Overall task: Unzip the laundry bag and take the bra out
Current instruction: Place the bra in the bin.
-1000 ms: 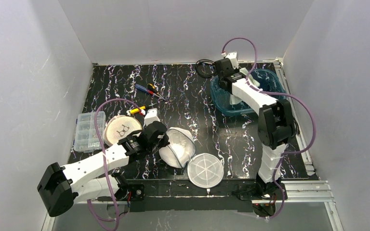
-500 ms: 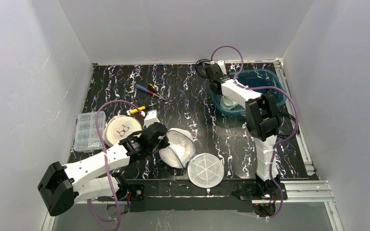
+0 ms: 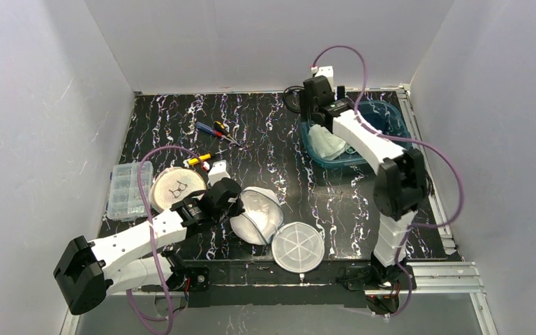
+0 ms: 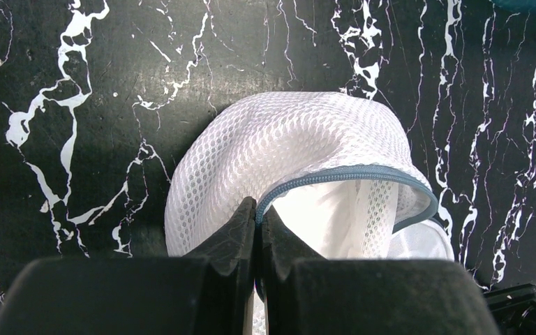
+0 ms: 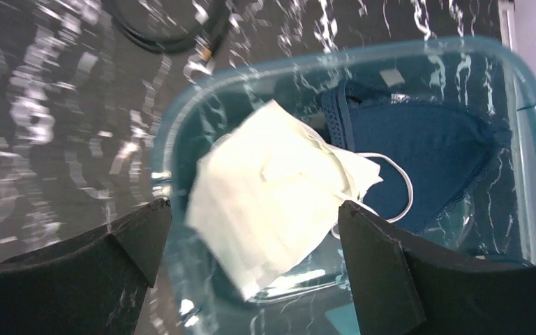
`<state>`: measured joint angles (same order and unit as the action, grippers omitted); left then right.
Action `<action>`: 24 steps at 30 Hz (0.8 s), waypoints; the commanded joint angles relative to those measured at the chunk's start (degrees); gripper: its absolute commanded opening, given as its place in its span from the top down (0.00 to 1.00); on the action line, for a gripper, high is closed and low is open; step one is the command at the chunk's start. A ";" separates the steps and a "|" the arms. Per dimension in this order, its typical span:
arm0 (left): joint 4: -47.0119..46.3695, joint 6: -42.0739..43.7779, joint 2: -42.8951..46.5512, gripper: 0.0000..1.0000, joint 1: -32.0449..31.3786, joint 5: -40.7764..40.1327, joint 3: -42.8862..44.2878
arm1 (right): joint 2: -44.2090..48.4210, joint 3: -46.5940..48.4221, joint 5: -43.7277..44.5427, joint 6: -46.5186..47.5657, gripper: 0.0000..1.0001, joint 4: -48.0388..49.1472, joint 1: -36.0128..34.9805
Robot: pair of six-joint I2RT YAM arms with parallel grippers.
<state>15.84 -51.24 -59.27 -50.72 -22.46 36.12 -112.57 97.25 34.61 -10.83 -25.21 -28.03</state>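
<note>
The white mesh laundry bag (image 3: 257, 213) lies near the table's front with its blue zipper edge gaping open (image 4: 349, 173). My left gripper (image 3: 236, 207) is shut on that zipper rim (image 4: 258, 209) at the bag's left side. My right gripper (image 3: 323, 115) hangs open over the blue tub (image 3: 393, 112) at the back right. A pale cream bra (image 5: 272, 181) with a thin white strap lies loose in the tub (image 5: 335, 56), below and between the wide-apart fingers (image 5: 255, 206). A dark blue bra (image 5: 426, 150) lies beside it. The cream bra also shows from above (image 3: 328, 144).
A round mesh disc (image 3: 297, 246) lies at the front edge and another round mesh piece (image 3: 176, 187) lies left of the bag. A clear compartment box (image 3: 125, 190), screwdrivers (image 3: 213, 129) and a black cable coil (image 3: 294, 98) sit farther off.
The right gripper has gone from shut to wide open and the cream bra now lies loose in the tub. The right wrist shifted over the tub's left end. The left arm stayed put.
</note>
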 commanded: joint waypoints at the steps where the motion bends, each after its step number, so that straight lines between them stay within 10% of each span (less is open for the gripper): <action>1: 3.11 0.41 2.38 1.00 0.27 0.12 1.70 | 14.59 -2.76 -6.09 -3.04 0.04 4.40 -3.00; 9: 7.57 1.19 5.64 1.00 0.26 0.73 2.83 | 35.33 -23.12 -30.29 -6.30 0.15 11.64 -18.32; 17: 11.94 1.76 10.26 1.00 0.26 2.45 0.25 | 38.73 -41.48 -23.26 -15.64 0.41 22.13 -40.26; 24: 16.91 1.06 13.72 1.00 0.26 1.21 -1.31 | 32.42 -43.79 -20.06 -16.55 0.37 28.70 -43.76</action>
<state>27.68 -50.37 -47.20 -50.72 -20.08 35.64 -78.67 53.04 11.07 -25.74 -5.91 -70.78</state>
